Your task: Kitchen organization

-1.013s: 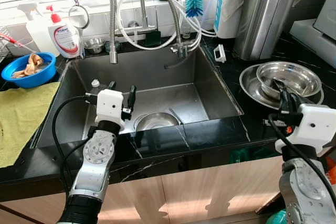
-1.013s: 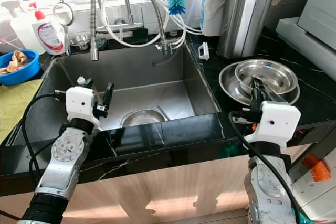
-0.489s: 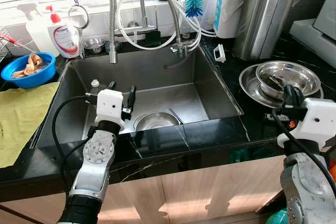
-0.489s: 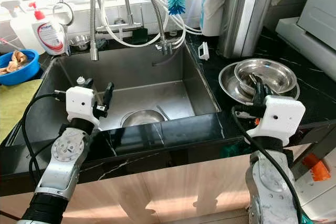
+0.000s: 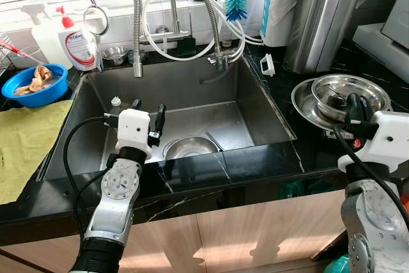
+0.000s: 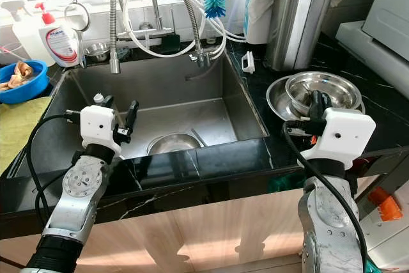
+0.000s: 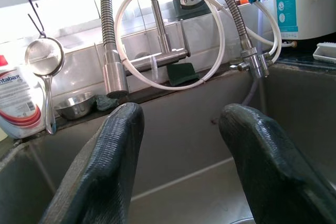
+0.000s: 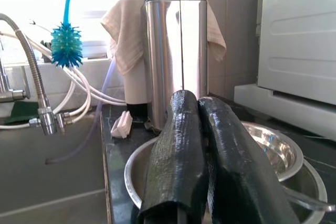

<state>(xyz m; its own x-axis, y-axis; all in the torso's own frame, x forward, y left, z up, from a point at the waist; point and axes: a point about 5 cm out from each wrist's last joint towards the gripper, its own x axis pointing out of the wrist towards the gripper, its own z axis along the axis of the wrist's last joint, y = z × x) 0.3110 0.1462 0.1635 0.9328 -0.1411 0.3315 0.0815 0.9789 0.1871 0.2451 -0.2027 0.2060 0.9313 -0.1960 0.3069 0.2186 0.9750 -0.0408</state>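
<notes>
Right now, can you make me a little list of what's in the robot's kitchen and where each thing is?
place: kitchen counter with a steel sink
in the sink: a steel bowl
right of the sink: two stacked steel bowls
left gripper: open, hanging over the sink
right gripper: shut, at the near edge of the stacked bowls; nothing seen between its fingers
far left: blue bowl with food scraps, beside a yellow cloth
behind the sink: soap bottle, blue brush, coiled tap hoses
back right: steel knife block
</notes>
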